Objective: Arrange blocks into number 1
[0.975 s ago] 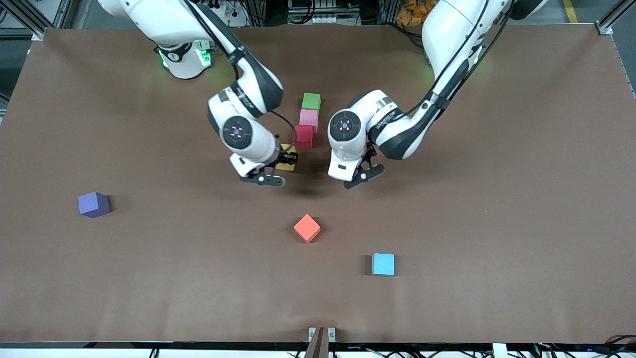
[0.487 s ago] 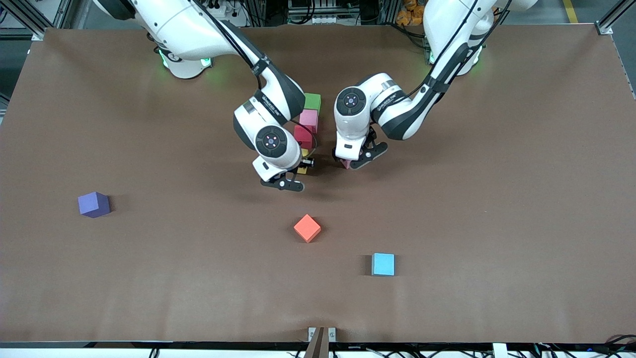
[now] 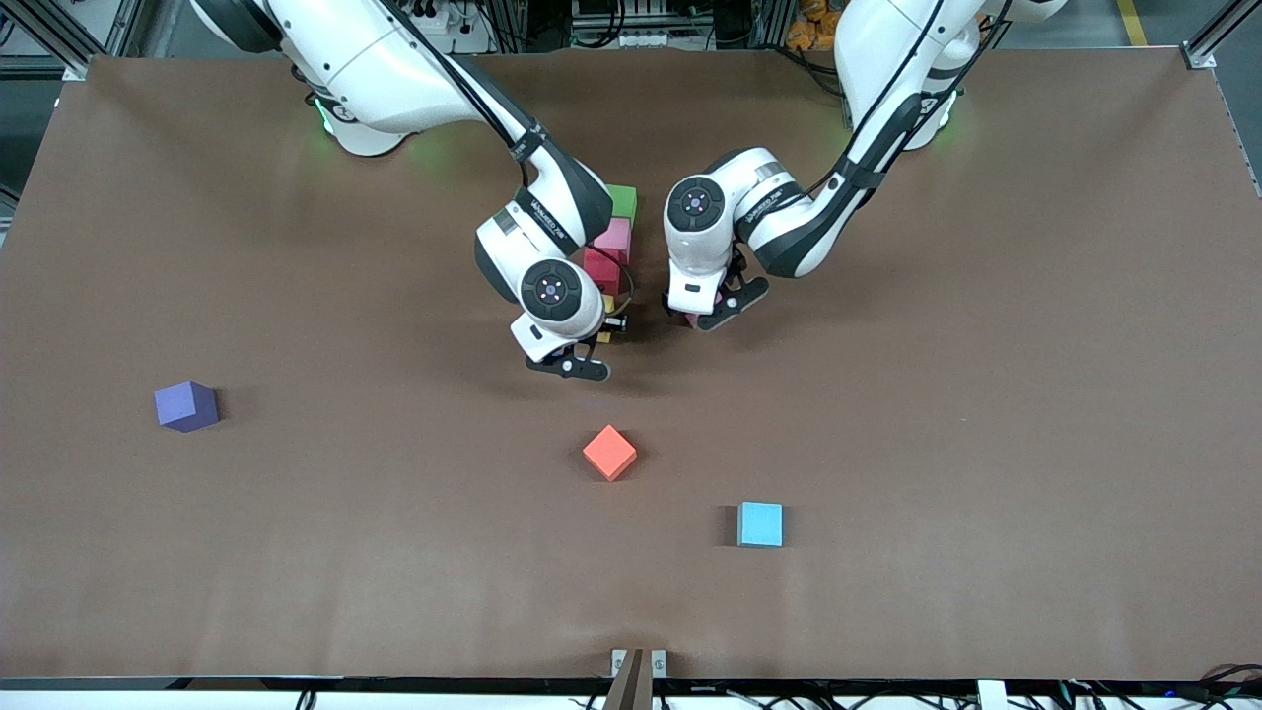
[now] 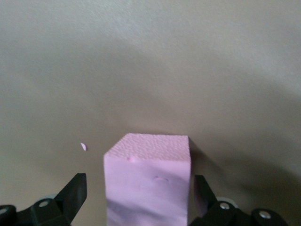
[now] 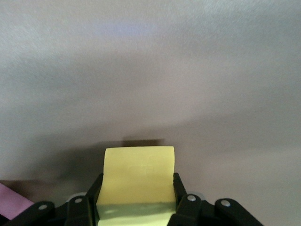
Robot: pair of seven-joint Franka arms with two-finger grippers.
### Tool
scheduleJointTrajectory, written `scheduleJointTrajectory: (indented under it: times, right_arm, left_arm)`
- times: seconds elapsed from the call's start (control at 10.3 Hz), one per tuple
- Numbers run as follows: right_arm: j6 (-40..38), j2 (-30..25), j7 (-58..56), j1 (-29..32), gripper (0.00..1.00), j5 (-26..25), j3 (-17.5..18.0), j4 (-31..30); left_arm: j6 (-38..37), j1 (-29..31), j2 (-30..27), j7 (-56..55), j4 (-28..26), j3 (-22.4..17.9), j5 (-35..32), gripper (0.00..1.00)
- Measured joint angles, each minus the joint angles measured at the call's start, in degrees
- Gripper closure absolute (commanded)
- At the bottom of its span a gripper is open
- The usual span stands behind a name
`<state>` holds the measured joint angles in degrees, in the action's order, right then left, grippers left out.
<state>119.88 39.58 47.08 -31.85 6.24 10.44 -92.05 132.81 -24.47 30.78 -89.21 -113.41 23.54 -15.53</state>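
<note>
Pinching the yellow block (image 5: 138,181) between its 2 fingers (image 5: 179,190), the right gripper (image 3: 592,340) sits low at the camera-side end of a column of blocks. That column runs green block (image 3: 623,200), pink block (image 3: 615,235), red block (image 3: 600,270), one touching the next, green farthest from the front camera. The yellow block is only a sliver in the front view, just nearer the camera than the red one.

The left gripper (image 3: 705,314) has its fingers (image 4: 75,190) spread wide, straddling a second pink block (image 4: 148,181) with a gap on at least one side. That block sits on the table (image 3: 986,394) beside the column, toward the left arm's end.

Lying well apart and nearer the camera are 3 cubes: orange cube (image 3: 609,453), blue cube (image 3: 761,524), and purple cube (image 3: 185,405) toward the right arm's end. No containers appear on the table.
</note>
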Motion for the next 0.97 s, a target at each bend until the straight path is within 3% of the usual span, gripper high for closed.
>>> scheduleJointTrajectory:
  times: [0.1, 0.19, 0.29, 0.97]
  right_arm:
    - [0.0, 0.25, 0.33, -0.25, 1.0, 0.0, 0.0, 0.0]
    - [0.0, 0.3, 0.72, -0.44, 1.0, 0.0, 0.0, 0.0]
    - [0.0, 0.3, 0.94, -0.63, 1.0, 0.0, 0.0, 0.0]
    - [-0.14, 1.02, 1.35, -1.42, 1.0, 0.0, 0.08, -0.01]
  left_arm:
    - [0.26, -0.05, 0.1, -0.08, 0.0, 0.2, 0.01, 0.06]
    - [0.33, -0.13, 0.12, -0.1, 0.0, 0.34, 0.01, 0.77]
    - [0.35, -0.2, 0.18, -0.11, 0.0, 0.46, 0.02, 1.0]
    - [0.78, -0.2, 0.73, 0.54, 0.66, 0.54, 0.02, 1.0]
